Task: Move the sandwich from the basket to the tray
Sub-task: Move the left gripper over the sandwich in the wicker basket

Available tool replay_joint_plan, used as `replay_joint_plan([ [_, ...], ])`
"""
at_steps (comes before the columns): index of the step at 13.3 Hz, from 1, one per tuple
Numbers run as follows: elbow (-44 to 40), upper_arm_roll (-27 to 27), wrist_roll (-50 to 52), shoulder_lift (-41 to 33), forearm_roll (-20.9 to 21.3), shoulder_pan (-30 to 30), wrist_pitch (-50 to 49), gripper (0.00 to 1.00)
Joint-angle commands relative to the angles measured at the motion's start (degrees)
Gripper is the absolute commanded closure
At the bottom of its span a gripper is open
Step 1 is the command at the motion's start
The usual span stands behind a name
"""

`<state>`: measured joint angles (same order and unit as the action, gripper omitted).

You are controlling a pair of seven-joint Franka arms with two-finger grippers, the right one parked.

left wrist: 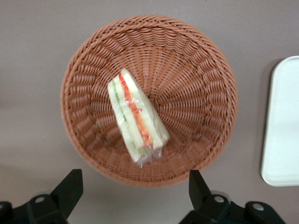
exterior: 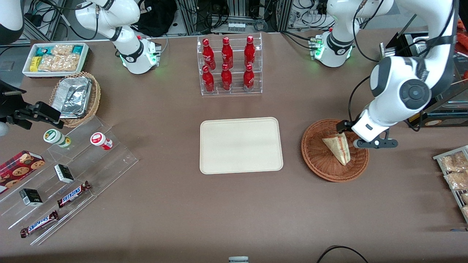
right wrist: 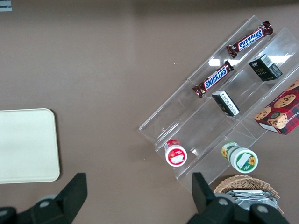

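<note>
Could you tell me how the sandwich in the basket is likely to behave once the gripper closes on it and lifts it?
The sandwich looks soft: pale bread in layers would probably squash under a firm squeeze. Its clear wrap, bunched at one end, may be slippery. Being a small wedge, it is likely light. The gripper hangs open above the basket, wide enough to straddle it.

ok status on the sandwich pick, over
Gripper open, above the basket edge, holding nothing. Sandwich lying in basket, wrapped, untouched. Tray beside basket, nothing between them.
</note>
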<state>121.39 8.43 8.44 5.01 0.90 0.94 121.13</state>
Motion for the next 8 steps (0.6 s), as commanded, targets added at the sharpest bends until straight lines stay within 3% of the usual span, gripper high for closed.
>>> replay_joint_plan([
  [1, 6.65, -0.34, 3.06, -1.93, -0.37, 0.2, 8.22, 0.0],
  [5, 7.01, -0.26, 24.21, 0.61, -0.37, 0.55, 10.69, 0.0],
  [8, 9.29, -0.25, 33.11, 1.67, -0.37, 0.55, 15.79, 0.0],
])
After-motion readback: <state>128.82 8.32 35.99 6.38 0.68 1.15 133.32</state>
